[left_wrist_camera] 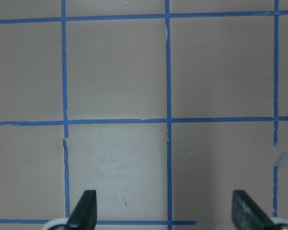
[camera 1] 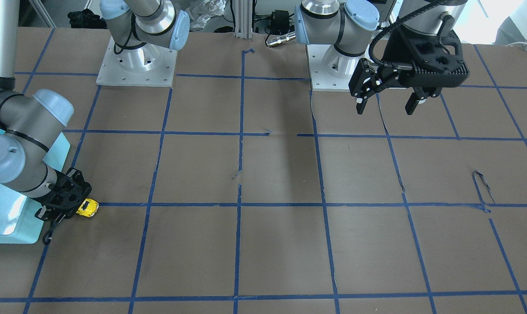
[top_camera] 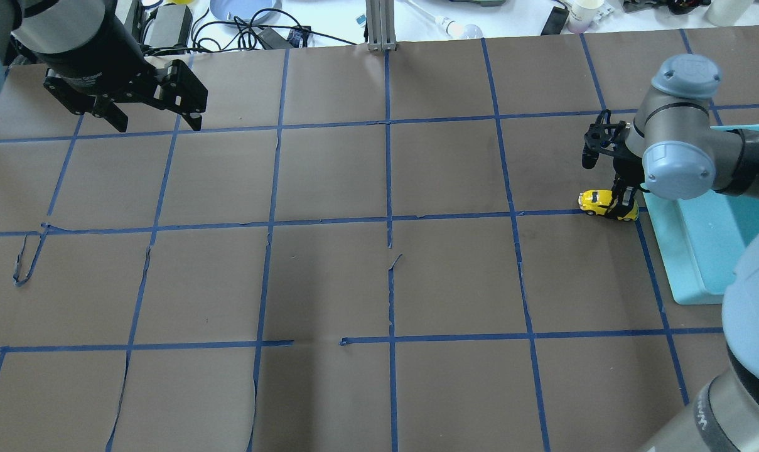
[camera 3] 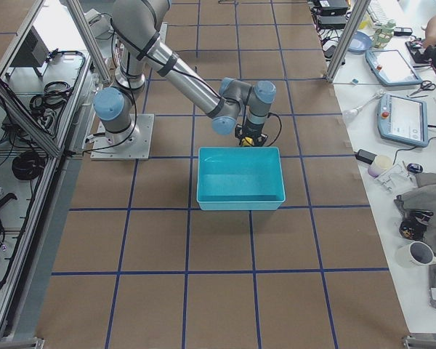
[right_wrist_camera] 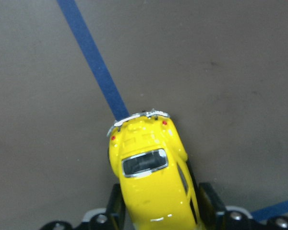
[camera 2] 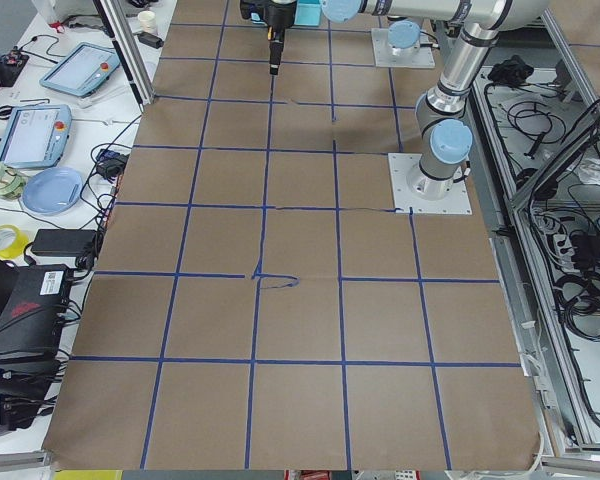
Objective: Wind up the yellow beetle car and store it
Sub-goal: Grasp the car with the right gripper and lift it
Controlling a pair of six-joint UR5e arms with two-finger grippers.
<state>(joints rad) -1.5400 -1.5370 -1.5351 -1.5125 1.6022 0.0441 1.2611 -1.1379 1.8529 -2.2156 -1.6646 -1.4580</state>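
Note:
The yellow beetle car [right_wrist_camera: 151, 177] is a tiny glossy toy with dark windows. It rests on the brown table on a blue tape line, beside the teal bin [top_camera: 709, 251]. It also shows in the overhead view [top_camera: 605, 204] and the front view [camera 1: 88, 208]. My right gripper [right_wrist_camera: 158, 208] is closing on the car's sides, low at the table. My left gripper [left_wrist_camera: 165, 211] is open and empty, held above the table far from the car, at the other end [top_camera: 150, 116].
The teal bin [camera 3: 240, 178] stands right next to the right gripper. Blue tape lines grid the brown table. Cables, a plate and cups lie past the far edge in the overhead view. The arm bases [camera 1: 136, 61] stand at the robot's side.

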